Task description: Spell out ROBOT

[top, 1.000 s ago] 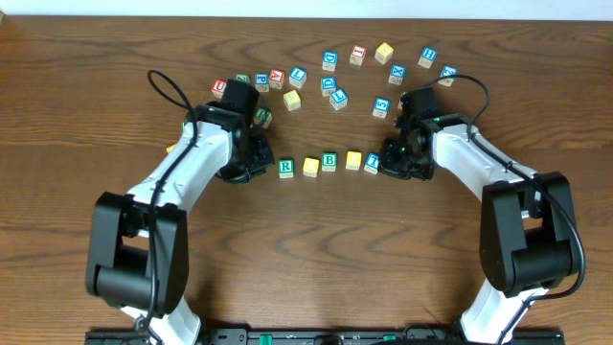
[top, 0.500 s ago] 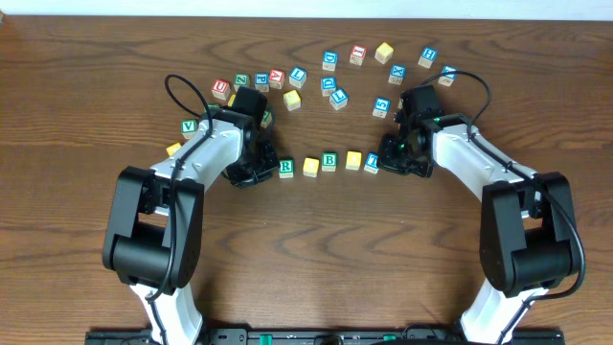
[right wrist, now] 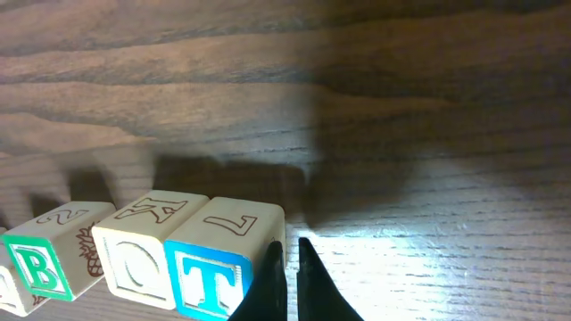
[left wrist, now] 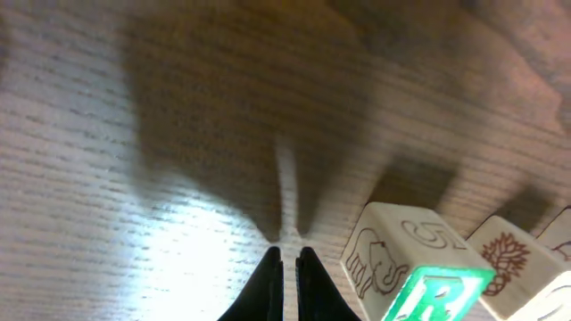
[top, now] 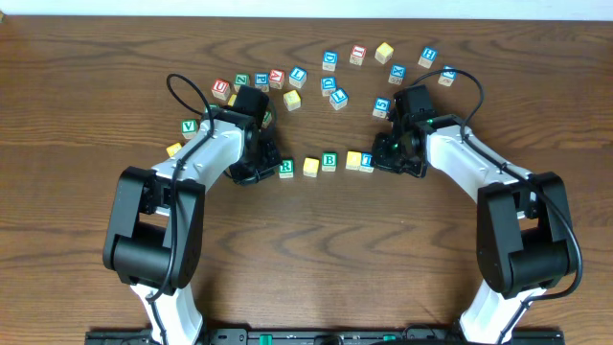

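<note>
A row of letter blocks lies mid-table: green R [top: 285, 169], yellow O [top: 310, 167], green B [top: 329, 161], a second yellow O [top: 353, 160] and blue T [top: 367, 162]. My left gripper [top: 259, 173] is shut and empty, its tips on the wood just left of the R block [left wrist: 426, 294]; the tips show in the left wrist view [left wrist: 287, 259]. My right gripper [top: 384, 161] is shut and empty, its tips [right wrist: 290, 250] touching the right side of the T block [right wrist: 214, 276], which sits against the O block [right wrist: 138, 260], with B [right wrist: 36, 267] beyond.
Several loose letter blocks lie scattered along the back, from a red U [top: 220, 87] to a blue block [top: 447, 74]. A green V block [top: 189, 126] and a yellow block [top: 173, 149] sit left of my left arm.
My right gripper has moved left, sliding the T block up against the second O. My left arm swung in and its gripper came closer to the R block.
</note>
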Robot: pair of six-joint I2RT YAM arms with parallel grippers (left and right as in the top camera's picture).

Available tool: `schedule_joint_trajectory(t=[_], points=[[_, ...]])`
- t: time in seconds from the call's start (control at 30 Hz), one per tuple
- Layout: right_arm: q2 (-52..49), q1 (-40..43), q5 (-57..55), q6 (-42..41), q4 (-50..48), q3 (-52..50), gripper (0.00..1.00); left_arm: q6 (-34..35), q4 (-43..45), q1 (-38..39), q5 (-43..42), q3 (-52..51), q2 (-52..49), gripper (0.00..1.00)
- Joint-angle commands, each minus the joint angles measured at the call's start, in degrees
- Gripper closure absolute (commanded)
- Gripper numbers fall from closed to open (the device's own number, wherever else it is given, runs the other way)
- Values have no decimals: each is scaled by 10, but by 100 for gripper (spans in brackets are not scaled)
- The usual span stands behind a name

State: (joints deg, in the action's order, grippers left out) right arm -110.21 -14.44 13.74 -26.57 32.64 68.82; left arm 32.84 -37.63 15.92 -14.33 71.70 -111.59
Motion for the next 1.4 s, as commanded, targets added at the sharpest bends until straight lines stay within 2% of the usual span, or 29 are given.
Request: schedule_joint_trajectory(t=[0.0,1.17,1.37], points=[[-5,-3,3,-6,-4,-3,99,2,3,2,-3,-2,-4,93],[-5,-22,20,-6,-30,-3,99,-24,57,27,-47,-2,-4,93],[-5,-25,38,20,-40,-3,99,-24,65,29,-47,-2,-4,92]])
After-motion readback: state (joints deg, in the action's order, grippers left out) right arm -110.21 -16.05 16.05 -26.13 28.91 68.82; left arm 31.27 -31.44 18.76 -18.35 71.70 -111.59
